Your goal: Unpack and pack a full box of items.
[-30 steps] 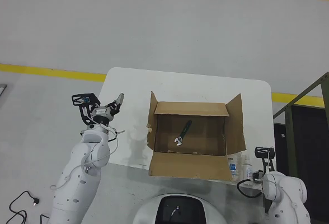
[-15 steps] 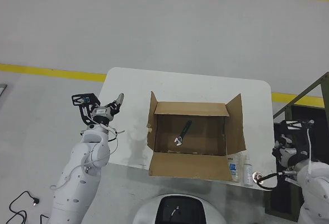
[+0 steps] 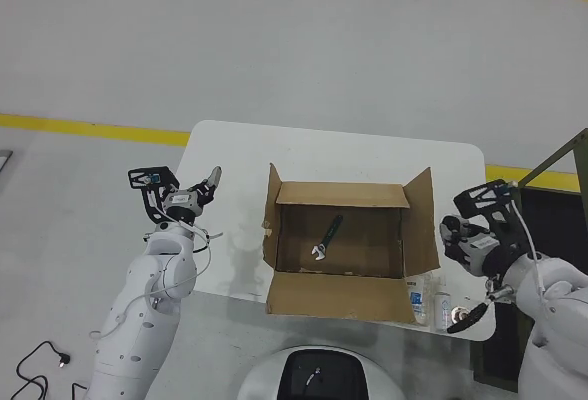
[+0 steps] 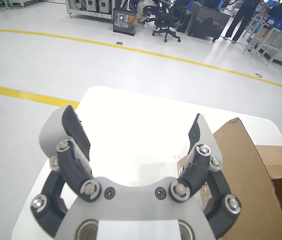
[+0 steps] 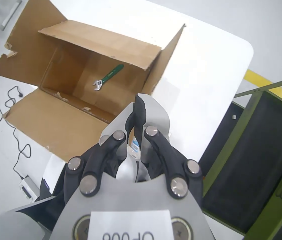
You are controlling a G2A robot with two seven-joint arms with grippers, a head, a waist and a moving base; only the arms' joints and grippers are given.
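One wrench (image 3: 326,238) is seen flat inside the open cardboard box (image 3: 339,296) at mid table (image 3: 324,145).
Two small bottles (image 3: 430,298) are stood just outside the box's right wall, near the right gripper (image 5: 139,107), whose fingers are pressed together empty, beside a green-framed rack (image 5: 256,138). The left gripper (image 4: 133,128) is held by the table's left edge, fingers spread.

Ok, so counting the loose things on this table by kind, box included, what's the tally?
Cardboard box: 1
Wrench, lying inside the box: 1
Bottles, standing outside the box by its near corner: 2
Small round item, right of the bottles: 1
Total: 5
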